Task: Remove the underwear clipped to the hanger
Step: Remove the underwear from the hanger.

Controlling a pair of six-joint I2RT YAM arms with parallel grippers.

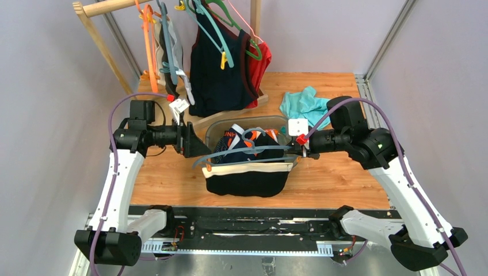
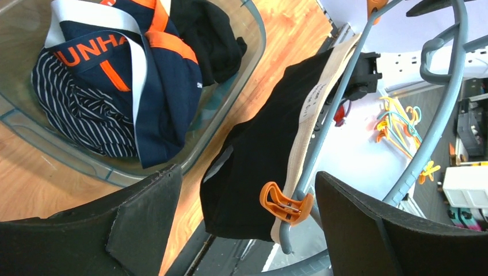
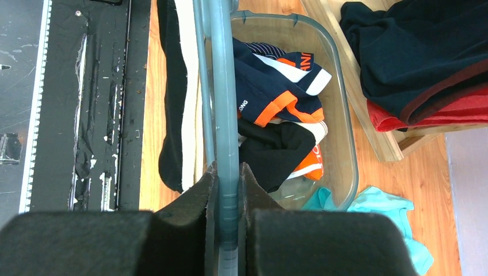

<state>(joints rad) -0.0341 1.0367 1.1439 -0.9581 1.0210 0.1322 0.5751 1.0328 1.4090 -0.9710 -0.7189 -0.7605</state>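
Wooden table (image 1: 345, 172), pale walls (image 1: 437, 57) round it. My right tool (image 3: 228, 169) is squeezed tight on one grey hanger (image 3: 221, 86); my left tool (image 1: 202, 150) is wide open, holding nothing. One black underwear (image 1: 247, 181) with a beige band hangs from that hanger by two orange clips (image 2: 282, 204), beside one clear bin (image 1: 216, 129)

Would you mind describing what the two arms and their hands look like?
The left arm and right arm have white shell links with black joints and bases, each trailing a purple cable. The left hand and right hand are black, with broad wedge-shaped fingers. A white square box sits at the right wrist.
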